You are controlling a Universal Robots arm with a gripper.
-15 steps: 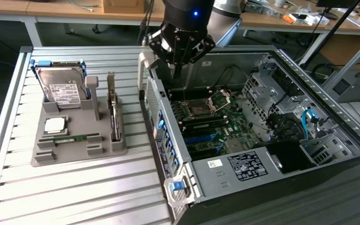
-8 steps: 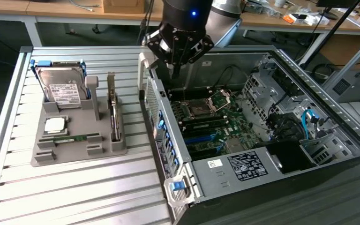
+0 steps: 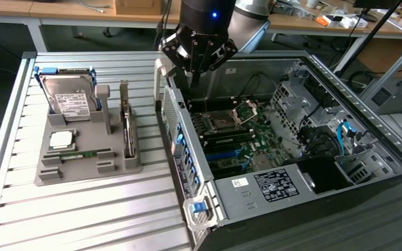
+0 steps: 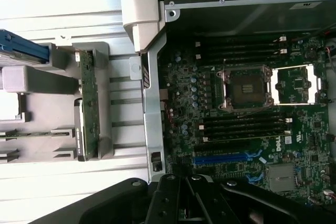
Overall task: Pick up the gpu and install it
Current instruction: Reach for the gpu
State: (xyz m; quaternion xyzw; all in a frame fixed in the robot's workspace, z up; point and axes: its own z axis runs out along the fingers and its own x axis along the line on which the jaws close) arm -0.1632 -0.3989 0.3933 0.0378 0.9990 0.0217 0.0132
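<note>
**Legible markings.** The only readable text was the brand name DELL (image 4: 282,144), printed in white capitals on the green motherboard (image 4: 184,103) near the blue expansion slot (image 4: 220,157). In the exterior view, three other labels carried print too small to read. These were the white label (image 3: 73,104) on the hard drive (image 3: 61,83), the black label (image 3: 276,186) on the grey inner cover (image 3: 232,201) of the computer case, and the small white sticker (image 3: 239,182) beside it. A white sticker (image 4: 306,4) on the case wall was likewise illegible.
</note>
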